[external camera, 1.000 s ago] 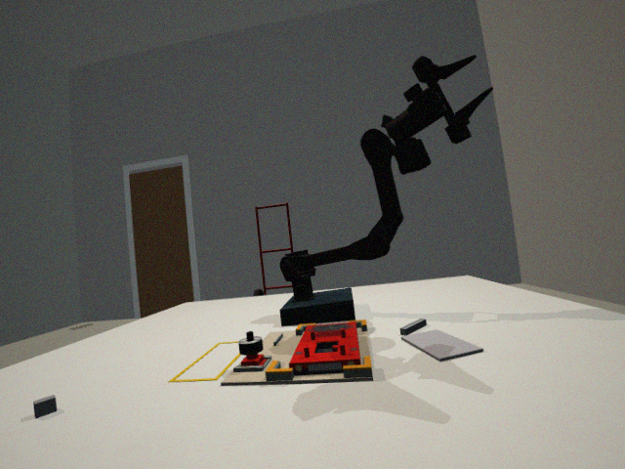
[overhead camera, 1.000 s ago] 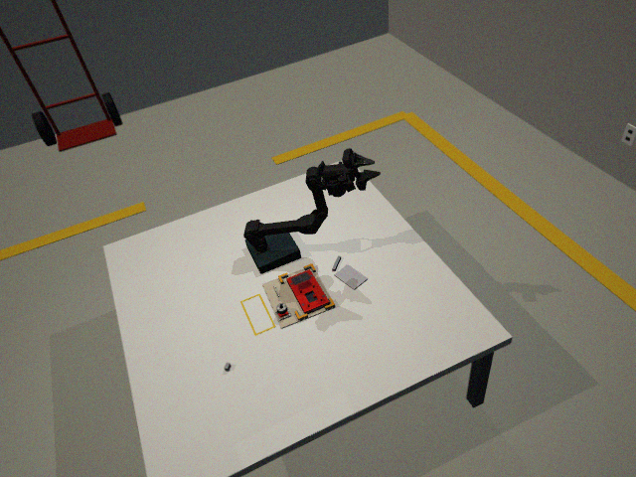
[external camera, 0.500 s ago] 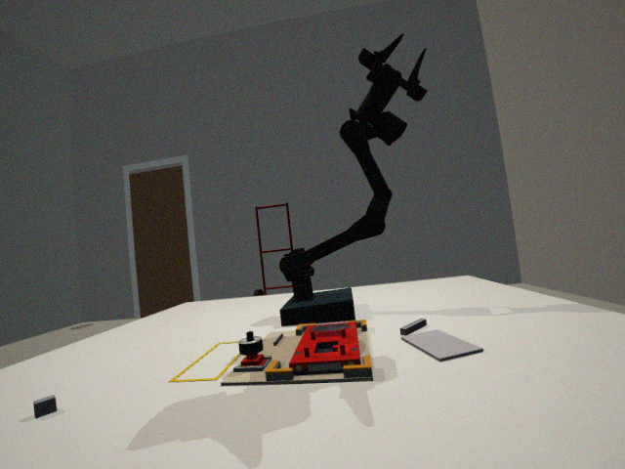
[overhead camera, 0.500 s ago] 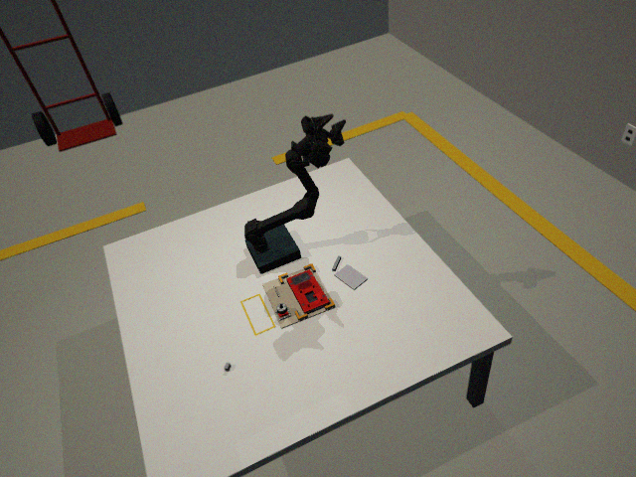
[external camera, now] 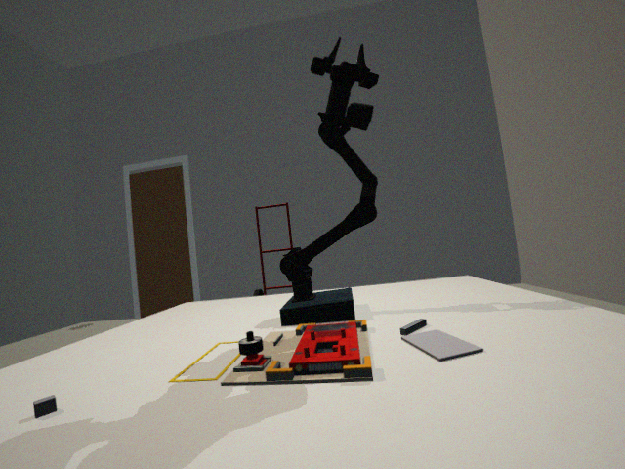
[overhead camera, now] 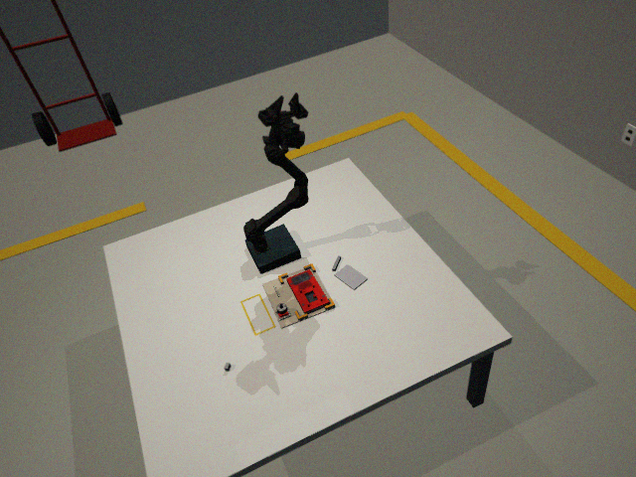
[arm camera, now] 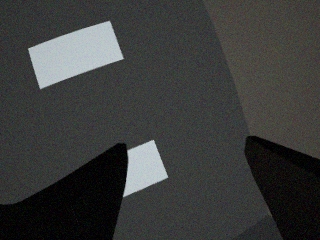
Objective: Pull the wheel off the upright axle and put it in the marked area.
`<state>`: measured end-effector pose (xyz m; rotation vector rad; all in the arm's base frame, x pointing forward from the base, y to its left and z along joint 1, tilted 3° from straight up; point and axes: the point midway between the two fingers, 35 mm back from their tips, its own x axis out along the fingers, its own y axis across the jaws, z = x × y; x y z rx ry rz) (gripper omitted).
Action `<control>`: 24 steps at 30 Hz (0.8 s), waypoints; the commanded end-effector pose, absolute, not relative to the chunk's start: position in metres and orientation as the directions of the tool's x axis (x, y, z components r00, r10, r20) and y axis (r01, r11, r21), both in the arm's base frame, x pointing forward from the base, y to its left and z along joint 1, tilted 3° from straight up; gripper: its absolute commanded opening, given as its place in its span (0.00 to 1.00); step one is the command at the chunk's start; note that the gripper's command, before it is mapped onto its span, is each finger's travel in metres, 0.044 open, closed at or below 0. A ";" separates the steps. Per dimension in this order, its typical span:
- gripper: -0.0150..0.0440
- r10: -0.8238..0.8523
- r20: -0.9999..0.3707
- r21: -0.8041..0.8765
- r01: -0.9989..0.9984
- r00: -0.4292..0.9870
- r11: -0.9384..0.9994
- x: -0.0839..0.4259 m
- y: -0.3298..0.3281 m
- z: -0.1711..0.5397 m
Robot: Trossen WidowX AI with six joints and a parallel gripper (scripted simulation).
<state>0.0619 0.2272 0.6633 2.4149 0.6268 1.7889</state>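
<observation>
Pincer (external camera: 347,53) points straight up at the top of the raised arm (external camera: 353,201), high above the tabletop (external camera: 454,404), its two pointed fingers (external camera: 335,50) parted to a middling gap with nothing between them. The wrist view looks at grey wall and ceiling with two pale rectangles, the dark fingers at its lower corners.

Down on the tabletop, the dark wheel (external camera: 249,345) sits on the upright axle (external camera: 249,335), which rises from a small red mount (external camera: 252,360) at the 9 o'clock end of a tan board (external camera: 298,375). A red plate (external camera: 328,348) fills the rest of that board. The yellow-outlined area (external camera: 206,362) lies just beside the board, at 9 o'clock from the wheel. A grey sheet (external camera: 441,344) and a short dark bar (external camera: 412,326) lie at 3 o'clock from the board, and a small dark block (external camera: 45,405) sits well apart at 8 o'clock.
</observation>
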 end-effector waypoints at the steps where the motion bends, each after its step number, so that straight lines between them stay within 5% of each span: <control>1: 0.76 0.252 0.942 0.177 0.313 0.220 -0.933 0.050 0.178 0.679; 13: 0.76 -0.113 0.979 -0.191 0.588 0.168 -0.786 0.022 0.036 0.705; 24: 0.76 -0.405 0.877 -0.449 0.743 0.259 -0.497 0.050 -0.101 0.687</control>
